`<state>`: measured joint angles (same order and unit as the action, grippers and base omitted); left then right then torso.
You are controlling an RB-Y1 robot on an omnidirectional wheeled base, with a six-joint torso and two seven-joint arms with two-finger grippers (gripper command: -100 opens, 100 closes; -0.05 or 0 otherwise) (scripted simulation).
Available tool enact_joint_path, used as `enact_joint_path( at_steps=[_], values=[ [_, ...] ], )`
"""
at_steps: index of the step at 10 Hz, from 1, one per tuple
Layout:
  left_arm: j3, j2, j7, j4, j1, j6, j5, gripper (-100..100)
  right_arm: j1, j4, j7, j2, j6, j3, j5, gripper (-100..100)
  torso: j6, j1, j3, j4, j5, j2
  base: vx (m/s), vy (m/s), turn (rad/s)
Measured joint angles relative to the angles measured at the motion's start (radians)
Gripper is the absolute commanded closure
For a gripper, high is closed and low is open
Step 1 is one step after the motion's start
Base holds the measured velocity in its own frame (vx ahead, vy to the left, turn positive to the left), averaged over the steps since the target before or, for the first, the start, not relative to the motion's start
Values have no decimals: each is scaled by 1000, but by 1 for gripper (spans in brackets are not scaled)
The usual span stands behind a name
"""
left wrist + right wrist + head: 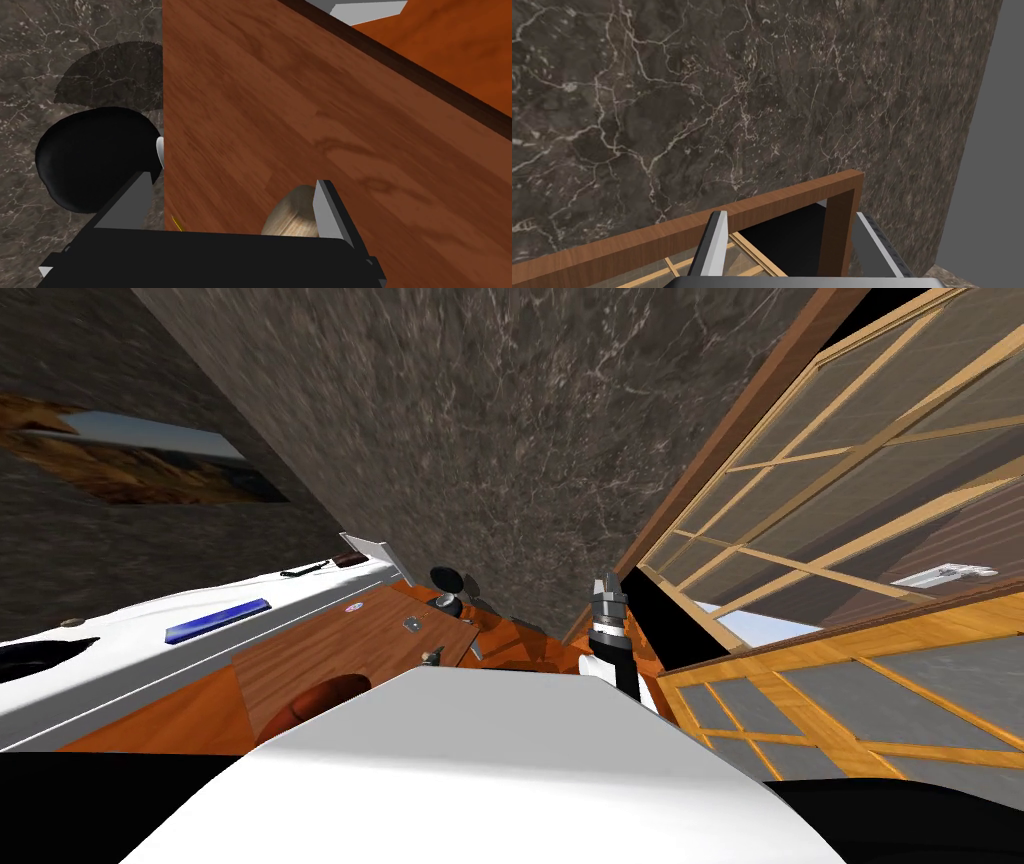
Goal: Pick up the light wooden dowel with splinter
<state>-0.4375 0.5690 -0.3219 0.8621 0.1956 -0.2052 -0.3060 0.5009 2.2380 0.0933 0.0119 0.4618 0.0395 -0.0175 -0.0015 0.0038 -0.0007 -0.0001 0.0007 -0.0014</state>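
Note:
The dowel (291,218) shows as a light wooden rounded end lying on the brown wooden tabletop (310,120). It sits between the fingers of my left gripper (230,205), close against the inner face of one finger (327,210). The other finger (134,194) stands well away from it, out past the table's edge, so the gripper is open. A small yellow sliver (176,223) shows near the gripper body. In the head view the left gripper (432,656) is low over the table (330,653). My right gripper (607,585) is raised beside the window frame, open and empty (794,240).
A black rounded object (95,160) sits just beyond the table edge, against the dark marbled wall. A white-grey block (360,7) lies at the table's far side. A white counter (120,638) with a blue flat item (218,621) runs along the left. A wooden-framed window (850,488) is on the right.

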Motion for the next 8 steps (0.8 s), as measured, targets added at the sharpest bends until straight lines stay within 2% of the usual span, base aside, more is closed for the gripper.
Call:
enact_joint_path(
  at_steps=[4, 6, 7, 8],
  values=[
    [-40, -5, 1, -114, -40, 37, -27, -100, 0, 0, 0, 0, 0, 0, 0, 0, 0, 0, 0, 0, 0, -1, -15, 41, -212],
    [-57, 10, 2, -132, -43, 82, -46, -100, 0, 0, 0, 0, 0, 0, 0, 0, -1, 0, 0, 0, 0, 0, -13, 36, -94],
    [-72, 6, 0, -172, -56, 83, -53, -100, 0, 0, 0, 0, 0, 0, 0, 0, 0, -1, 0, 0, 0, -1, -10, 41, -227],
    [-65, 17, 9, -153, -42, 114, -60, -100, 0, 0, 0, 0, 0, 0, 0, 0, 0, 0, 0, 0, 0, -1, -7, 39, -89]
  ],
)
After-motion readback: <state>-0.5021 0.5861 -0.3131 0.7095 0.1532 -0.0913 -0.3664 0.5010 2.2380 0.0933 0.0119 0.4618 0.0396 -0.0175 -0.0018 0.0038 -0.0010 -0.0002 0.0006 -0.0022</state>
